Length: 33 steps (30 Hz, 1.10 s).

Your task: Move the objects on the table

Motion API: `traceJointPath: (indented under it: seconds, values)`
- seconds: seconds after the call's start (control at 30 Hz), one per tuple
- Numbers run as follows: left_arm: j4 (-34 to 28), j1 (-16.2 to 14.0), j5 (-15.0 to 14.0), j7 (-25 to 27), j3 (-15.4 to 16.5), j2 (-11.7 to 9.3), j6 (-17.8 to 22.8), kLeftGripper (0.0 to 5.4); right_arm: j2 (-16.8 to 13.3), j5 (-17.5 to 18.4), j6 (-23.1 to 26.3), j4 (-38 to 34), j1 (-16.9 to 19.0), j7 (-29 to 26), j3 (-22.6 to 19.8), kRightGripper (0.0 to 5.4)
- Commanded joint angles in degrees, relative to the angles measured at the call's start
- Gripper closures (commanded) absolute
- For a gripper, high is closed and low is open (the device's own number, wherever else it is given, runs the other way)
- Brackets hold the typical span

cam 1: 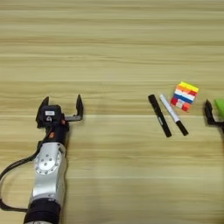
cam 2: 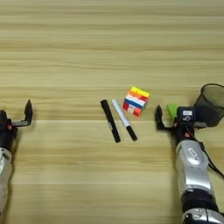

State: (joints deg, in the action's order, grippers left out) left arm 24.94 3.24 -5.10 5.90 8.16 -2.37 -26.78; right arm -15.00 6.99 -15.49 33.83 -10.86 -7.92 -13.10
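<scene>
Lying left of right gripper: cube

Left claw and right claw agape.

Two head-mounted stereo eyes, both looking steeply down on wide light-wood plank bench, bench filling frame, moderately near. Left eye reaches further left, right eye further right. Shared: bench middle with multicoloured puzzle cube and two slim pens.
</scene>
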Motion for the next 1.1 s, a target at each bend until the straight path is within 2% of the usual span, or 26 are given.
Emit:
traceJointPath:
  seconds: [0.03, 0.3, 0.4, 0.57, 0.67, 0.9, 1.1]
  values:
    - [-0.61, -0.09, -0.68, 0.45, -0.02, -0.34, 0.92, 0.0, 0.2, 0.51, 2.5, -2.39, 1.73, -0.94, 0.35, 0.02]
    - [-0.54, -0.09, -0.72, 0.45, -0.04, -0.46, 0.86, 0.0, 1.04, 1.85, 5.34, -5.25, 2.91, -2.21, 0.34, 0.02]
    - [-0.72, -0.15, -0.74, 0.4, -0.08, -0.5, 0.92, 0.0, 1.31, 2.99, 9.25, -7.21, 3.67, -2.62, 0.36, 0.02]
    - [-0.92, -0.23, -0.71, 0.39, -0.12, -0.54, 1.0, 0.0, 0.29, 1.62, 14.27, -10.56, 4.87, -0.87, 0.43, 0.02]
    - [-0.99, -0.26, -0.7, 0.39, -0.13, -0.54, 1.03, 0.0, 0.12, 2.14, 17.16, -11.28, 5.03, -1.11, 0.22, 0.02]
    - [-1.18, -0.32, -0.77, 0.43, -0.1, -0.57, 1.14, 0.0, -0.25, 2.61, 19.35, -10.65, 4.69, -1.29, -0.42, 0.02]
    - [-1.34, -0.37, -0.74, 0.38, -0.14, -0.51, 1.19, 0.0, -0.36, 2.45, 19.77, -10.71, 4.8, -1.69, -0.07, 0.91]
